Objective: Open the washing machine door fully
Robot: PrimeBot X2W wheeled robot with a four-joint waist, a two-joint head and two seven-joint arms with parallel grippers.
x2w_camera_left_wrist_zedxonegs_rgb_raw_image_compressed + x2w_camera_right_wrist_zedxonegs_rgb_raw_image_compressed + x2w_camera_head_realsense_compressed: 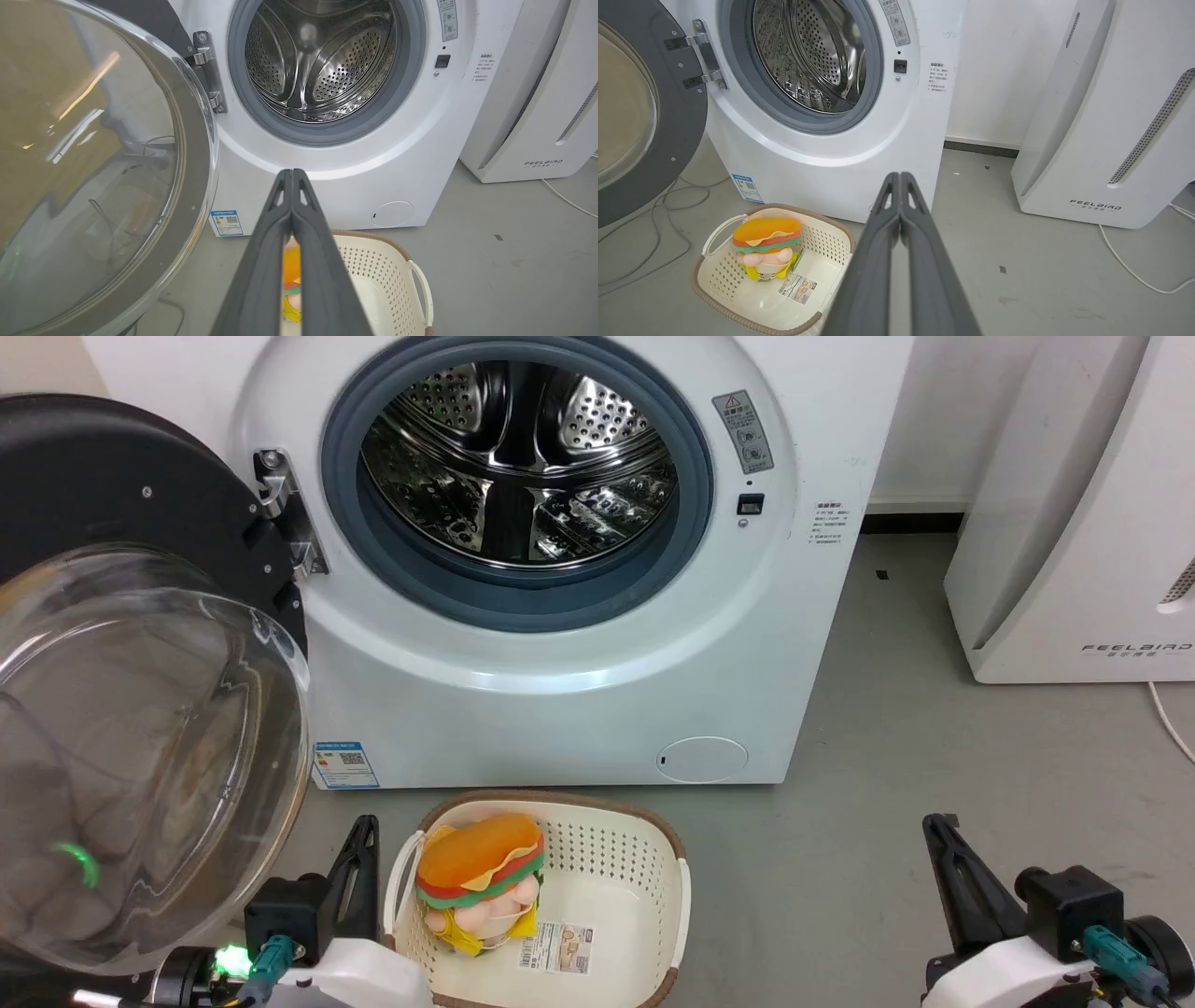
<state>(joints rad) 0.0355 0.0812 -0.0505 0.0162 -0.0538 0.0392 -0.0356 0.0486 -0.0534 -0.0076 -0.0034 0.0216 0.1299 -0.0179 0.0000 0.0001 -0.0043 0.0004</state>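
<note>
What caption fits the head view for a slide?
Washing machine door open wide, drum exposed; left gripper and right gripper, both shut, flank the basket.

The washing machine door (93,476) was cut off by the left edge in the head view. The warning label (744,431) just right of the drum (518,457) was too small to read. In the left wrist view, the left gripper (292,171) hid most of the burger plush toy (291,266) in the basket (373,261).

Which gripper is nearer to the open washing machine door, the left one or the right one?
Left. The left gripper sits just beside the washing machine door, by its glass bowl; the right gripper is far off, beyond the basket.
</note>
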